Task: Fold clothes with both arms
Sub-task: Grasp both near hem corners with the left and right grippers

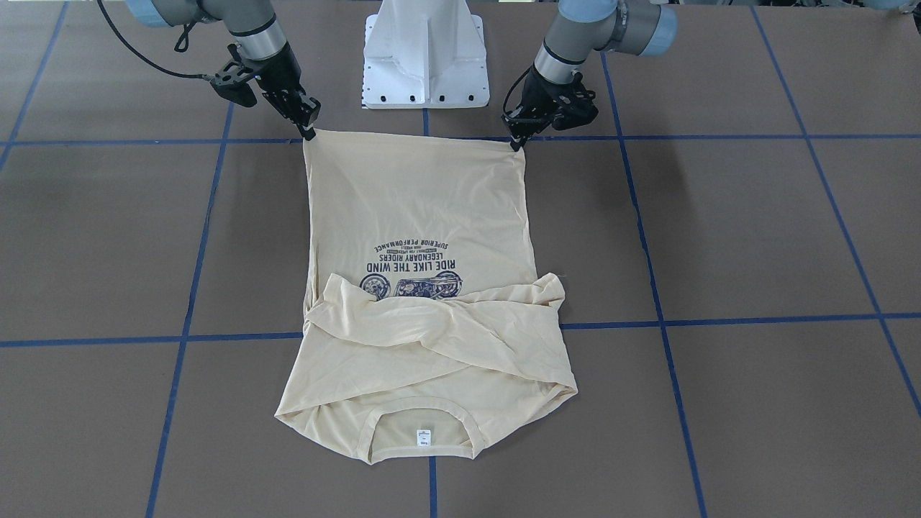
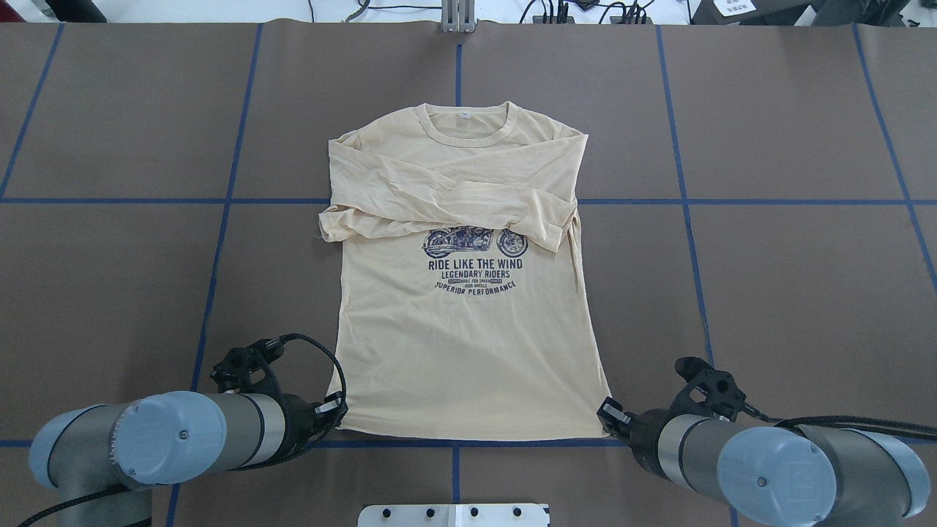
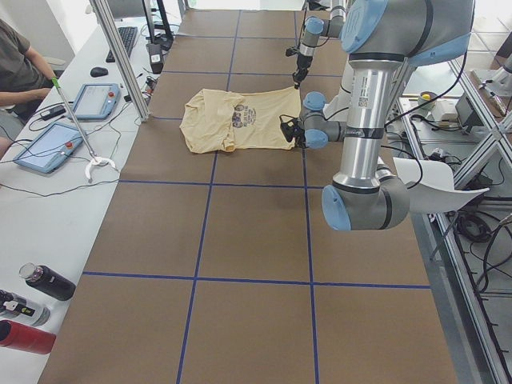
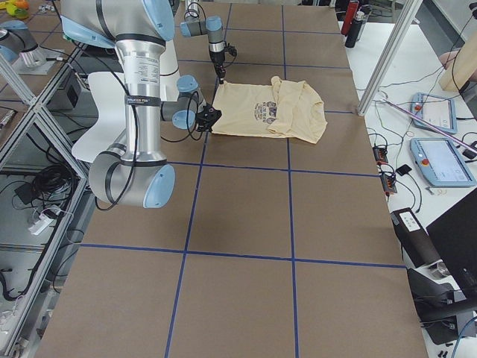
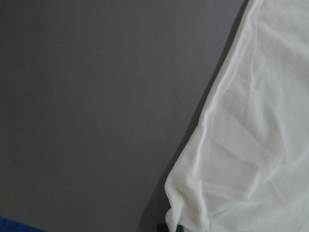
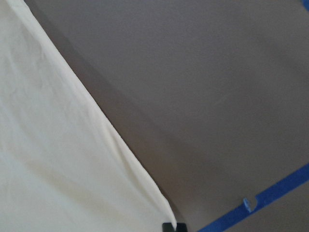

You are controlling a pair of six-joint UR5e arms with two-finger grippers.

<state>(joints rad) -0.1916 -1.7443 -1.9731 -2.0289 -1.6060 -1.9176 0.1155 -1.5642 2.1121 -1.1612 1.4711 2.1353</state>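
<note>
A pale cream-yellow, thin long-sleeved T-shirt (image 2: 461, 351) lies flat in the middle of the brown table (image 2: 790, 293), which is divided into squares by blue tape lines (image 2: 219, 241). The shirt lies with its front side up. Its long axis goes from the robot's side to the far side of the table. The round collar (image 2: 465, 136) points away from the robot and the straight hem (image 2: 468, 433) lies nearest to the white pedestal base (image 1: 426, 65). Both sleeves (image 2: 446, 201) are folded inwards and cross each other over the chest, so they cover the top part of the navy motorcycle print (image 2: 476, 263). The lines of text under the motorcycle are free to read. A small white neck label (image 1: 423, 436) shows inside the collar. The black two-finger left gripper (image 2: 338, 412) is at the hem corner on the robot's left, and its fingers are pressed together on the cloth. The black two-finger right gripper (image 2: 606, 410) is at the other hem corner and pinches the cloth in the same way. The hem between the two grippers is stretched almost straight, and each corner is drawn to a small point at the fingertips. Both grey arms with light blue joint caps reach down from the robot's side.
</note>
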